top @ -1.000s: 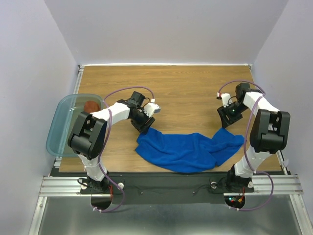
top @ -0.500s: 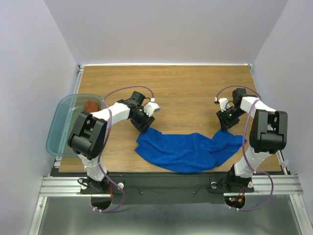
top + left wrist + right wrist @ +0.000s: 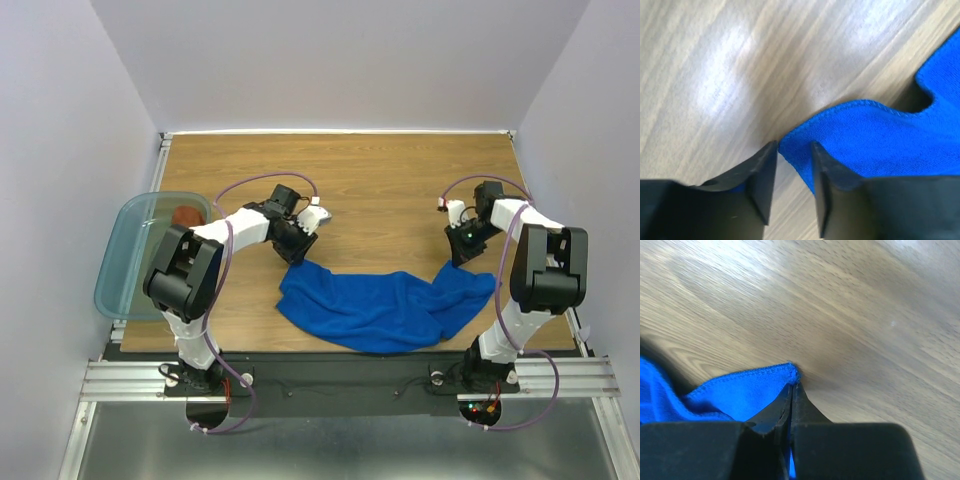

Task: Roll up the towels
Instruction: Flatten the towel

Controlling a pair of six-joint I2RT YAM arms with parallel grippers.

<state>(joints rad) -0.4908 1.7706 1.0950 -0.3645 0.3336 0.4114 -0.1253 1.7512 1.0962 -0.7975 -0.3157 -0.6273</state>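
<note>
Towels first: the blue towel (image 3: 385, 305) lies rumpled across the near part of the table (image 3: 390, 180), just beyond the arm bases. It sags in a shallow curve, with its middle closest to me and its two far corners reaching up and away on either side. Both arms bend down to those corners.

On my left wrist view, the left gripper (image 3: 793, 146) is at the left far corner with its jaws partly apart. The hemmed tip of the cloth sits in the gap between the two dark fingers. A strip of bare wood shows between the cloth and one finger, so I call this hand unclosed and gripping nothing.

On the right wrist view, the right gripper (image 3: 791, 386) has its fingers pressed tight together at the right far corner. The stitched tip of the cloth pokes out just past the fingertips, and a sliver of blue shows between the fingers lower down, so I read this as a pinch on the corner.

Farther out on the left, the teal bin (image 3: 112, 275) hangs over the table's left edge. The rust-brown towel (image 3: 185, 215) sits inside it as a small bunched lump near the far right corner, well apart from both hands.
</note>
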